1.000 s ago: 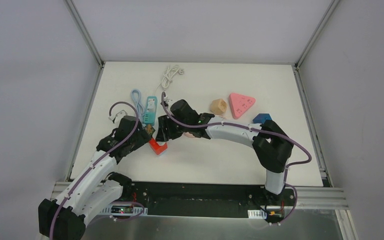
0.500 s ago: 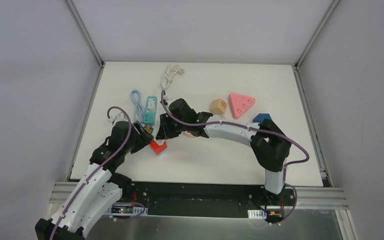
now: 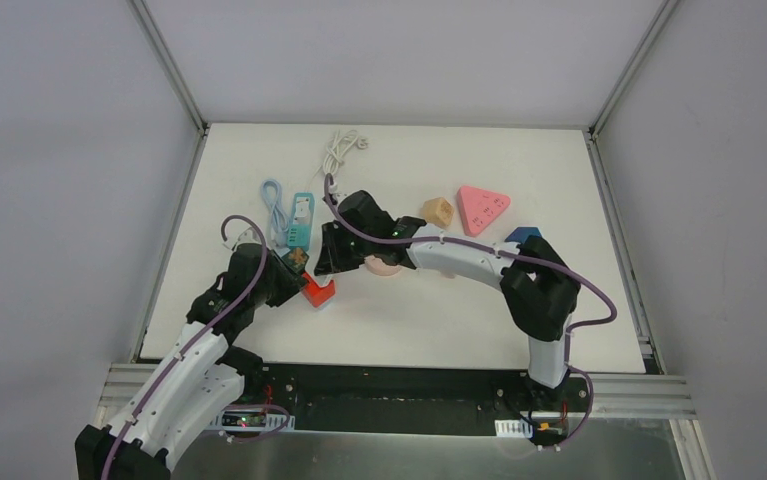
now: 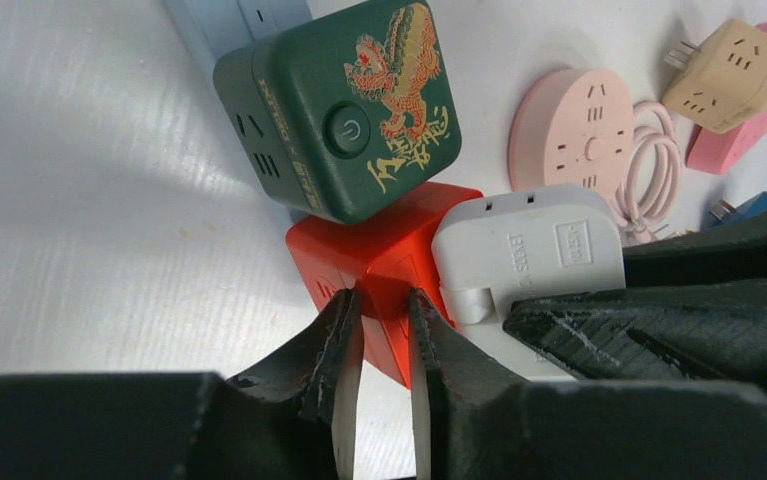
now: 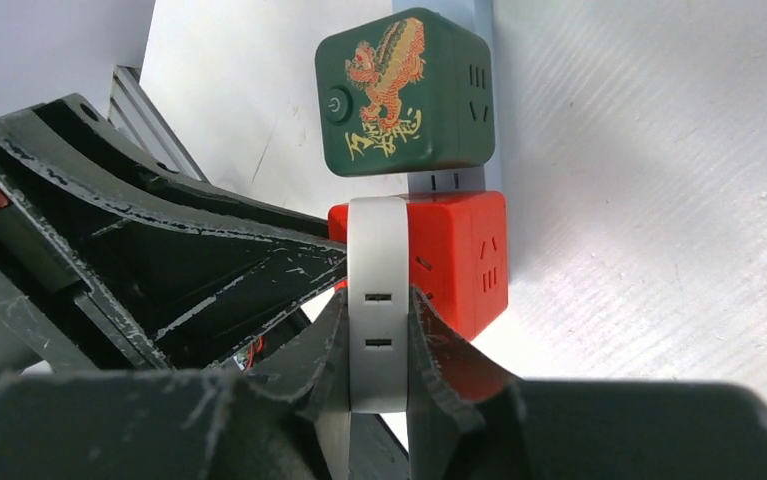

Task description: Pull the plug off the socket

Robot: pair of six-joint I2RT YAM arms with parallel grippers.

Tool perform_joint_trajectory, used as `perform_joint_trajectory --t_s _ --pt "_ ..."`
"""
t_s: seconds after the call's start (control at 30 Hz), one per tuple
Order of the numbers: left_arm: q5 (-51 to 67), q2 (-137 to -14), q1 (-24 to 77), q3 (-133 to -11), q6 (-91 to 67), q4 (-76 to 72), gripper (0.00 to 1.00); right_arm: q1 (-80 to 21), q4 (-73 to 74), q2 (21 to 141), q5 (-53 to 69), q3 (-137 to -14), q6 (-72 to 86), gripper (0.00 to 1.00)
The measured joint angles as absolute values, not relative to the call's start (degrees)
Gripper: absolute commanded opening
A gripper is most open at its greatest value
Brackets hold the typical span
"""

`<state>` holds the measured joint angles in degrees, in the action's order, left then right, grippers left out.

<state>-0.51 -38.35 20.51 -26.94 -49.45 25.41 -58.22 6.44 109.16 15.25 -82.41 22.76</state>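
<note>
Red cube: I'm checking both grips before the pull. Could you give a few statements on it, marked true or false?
1. The left pincer is closed on the red cube. True.
2. The right pincer holds the green cube. False: it clamps the white plug.
3. The white plug lies apart from the red cube. False: it sits against the cube's side.
4. The green cube bears a dragon print. True.
</note>
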Motion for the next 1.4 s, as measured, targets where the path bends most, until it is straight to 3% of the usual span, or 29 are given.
perform_joint_trajectory --t_s 0.43,0.77,1.1,1.4 --pt "-0.6 -38.17 20.16 -26.24 -50.35 24.4 0.14 -54.46 0.21 109.16 23.35 -78.48 29.19 0.0" --pt "-0.69 -38.61 20.16 -26.22 -50.06 24.47 0.12 -57.63 8.51 109.16 14.7 -83.68 21.76 0.0" --pt "-0.69 -39.7 20.16 -26.37 -49.95 23.92 0.11 -55.42 4.12 109.14 19.77 -81.14 22.59 0.0" --pt "-1.06 -39.7 20.16 -26.79 -49.84 25.32 0.11 -57.82 7.55 109.03 13.8 -83.15 21.1 0.0"
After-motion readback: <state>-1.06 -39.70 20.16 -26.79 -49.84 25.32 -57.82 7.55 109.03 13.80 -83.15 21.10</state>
